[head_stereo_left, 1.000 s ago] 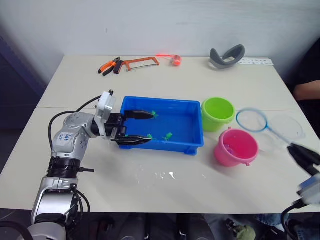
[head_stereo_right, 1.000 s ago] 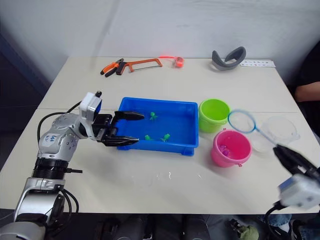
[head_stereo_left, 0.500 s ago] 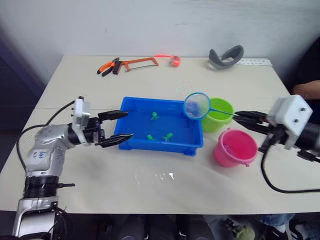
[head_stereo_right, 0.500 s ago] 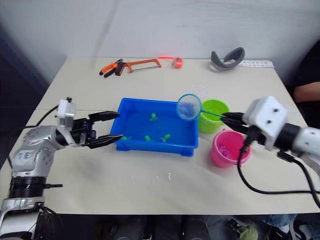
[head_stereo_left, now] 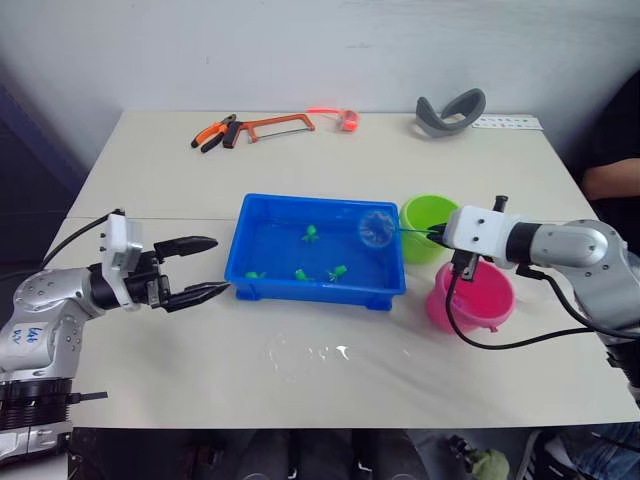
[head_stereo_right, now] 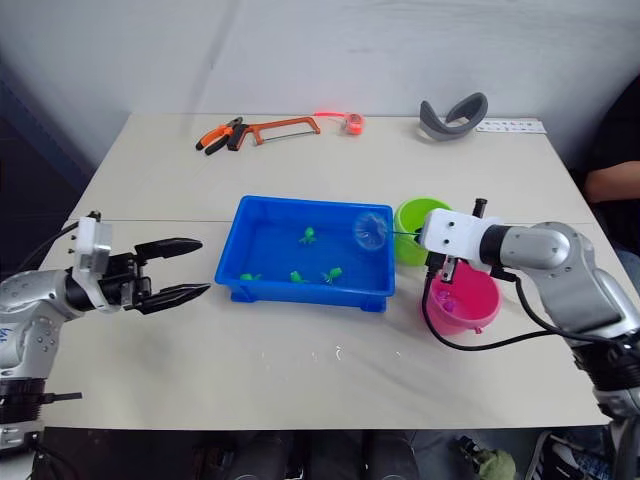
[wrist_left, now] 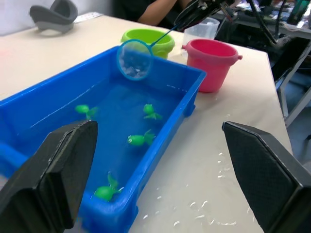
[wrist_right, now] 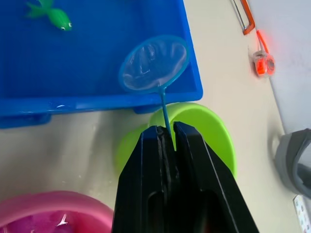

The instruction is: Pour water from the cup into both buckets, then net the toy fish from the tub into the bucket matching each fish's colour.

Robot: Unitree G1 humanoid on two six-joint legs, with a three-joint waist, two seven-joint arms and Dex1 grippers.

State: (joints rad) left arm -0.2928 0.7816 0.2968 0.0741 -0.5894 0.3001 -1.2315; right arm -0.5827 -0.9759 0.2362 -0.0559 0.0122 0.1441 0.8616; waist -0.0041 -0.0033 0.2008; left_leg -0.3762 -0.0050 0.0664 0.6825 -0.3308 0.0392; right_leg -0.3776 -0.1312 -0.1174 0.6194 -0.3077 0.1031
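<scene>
The blue tub (head_stereo_left: 315,293) sits mid-table with water and several green toy fish (head_stereo_left: 338,271) in it. Over its far right corner hangs the net (head_stereo_left: 376,228), hoop facing the fish. My right gripper (head_stereo_left: 434,237) is shut on the net's thin handle (wrist_right: 164,109), above the lime green bucket (head_stereo_left: 430,215). The pink bucket (head_stereo_left: 470,300) stands just in front of that one, under my right forearm. Off the tub's left end, my left gripper (head_stereo_left: 222,265) is open and holds nothing. The clear cup (wrist_left: 204,28) shows behind the pink bucket in the left wrist view.
At the table's far edge lie orange-handled pliers (head_stereo_left: 213,134), a hacksaw (head_stereo_left: 270,125), a small red item (head_stereo_left: 348,120) and a grey curved object (head_stereo_left: 452,108). Water drops (head_stereo_left: 325,350) wet the table in front of the tub. A person's arm (head_stereo_left: 610,178) rests at the right edge.
My right arm swung the net in from the far right and lowered it over the tub's right end. My left gripper drew back leftward, away from the tub.
</scene>
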